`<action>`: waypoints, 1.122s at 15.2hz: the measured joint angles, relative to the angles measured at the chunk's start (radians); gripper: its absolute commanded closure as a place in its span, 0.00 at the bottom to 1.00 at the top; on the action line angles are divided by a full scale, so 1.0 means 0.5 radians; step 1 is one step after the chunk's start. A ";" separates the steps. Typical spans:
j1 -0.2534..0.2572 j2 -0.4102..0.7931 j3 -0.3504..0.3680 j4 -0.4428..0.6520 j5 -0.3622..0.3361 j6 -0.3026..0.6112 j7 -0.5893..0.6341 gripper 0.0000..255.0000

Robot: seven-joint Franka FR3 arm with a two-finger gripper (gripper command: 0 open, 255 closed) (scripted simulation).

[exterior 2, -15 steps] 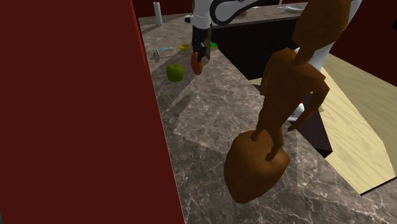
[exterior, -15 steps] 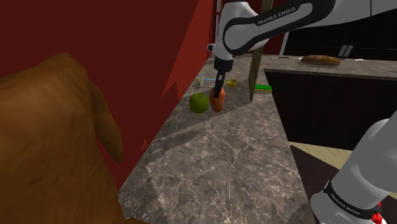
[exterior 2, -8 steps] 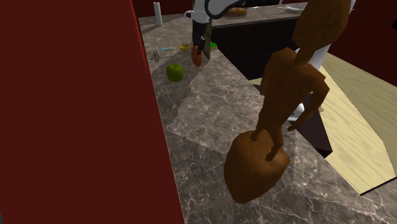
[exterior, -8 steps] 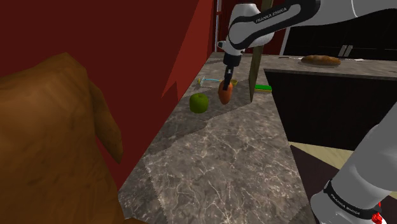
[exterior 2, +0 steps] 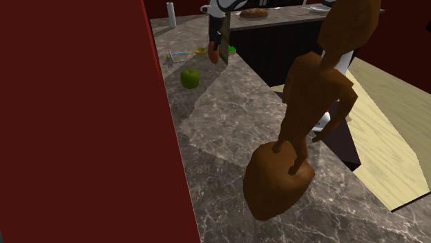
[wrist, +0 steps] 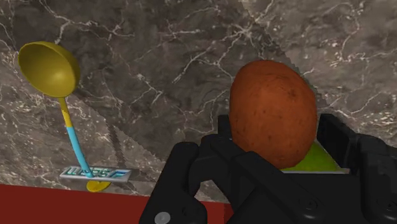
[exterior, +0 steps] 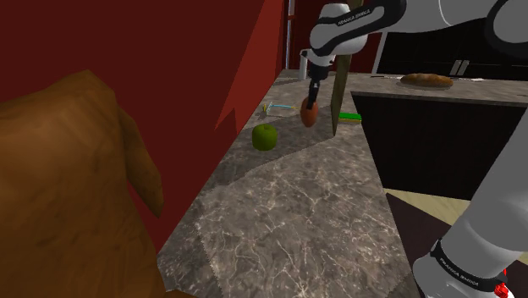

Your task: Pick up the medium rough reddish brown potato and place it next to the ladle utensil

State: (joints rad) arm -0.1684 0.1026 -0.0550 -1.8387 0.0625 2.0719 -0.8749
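A rough reddish brown potato (wrist: pixel 272 114) hangs above the marble counter (exterior: pixel 296 203), clasped between my black gripper's (wrist: pixel 275 149) fingers (wrist: pixel 213 149). In the shoulder view the potato (exterior: pixel 310 114) sits under the gripper (exterior: pixel 312 102) at the counter's far end. In the second exterior view the potato (exterior 2: pixel 215 56) hangs from the gripper (exterior 2: pixel 217 48). The ladle (wrist: pixel 48 69) has a yellow bowl and a light blue handle and lies flat on the counter, off to one side of the potato. Its handle (exterior: pixel 275 107) shows beside the potato, and the ladle (exterior 2: pixel 186 52) lies near the red wall.
A green apple (exterior: pixel 266 136) (exterior 2: pixel 189 78) rests on the counter nearer than the ladle. A flat green item (exterior: pixel 349 116) lies just beyond the potato. A large brown sculpture (exterior 2: pixel 304 103) (exterior: pixel 68 186) stands at the near end. A red wall (exterior 2: pixel 83 117) bounds one side.
The gripper has carried the potato away from the apple, farther along the counter toward the ladle's bowl and slightly higher. The grip has stayed shut on it.
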 measured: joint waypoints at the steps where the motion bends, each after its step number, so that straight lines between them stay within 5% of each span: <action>1: -0.024 0.031 -0.018 0.040 0.009 -0.012 -0.045 1.00; 13: -0.343 0.671 -0.150 0.945 0.157 -0.313 -0.491 1.00; 17: -0.485 1.004 -0.164 1.491 0.208 -0.538 -0.599 1.00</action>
State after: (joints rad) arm -0.4112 0.6044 -0.1368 -1.0934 0.1664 1.8027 -1.1746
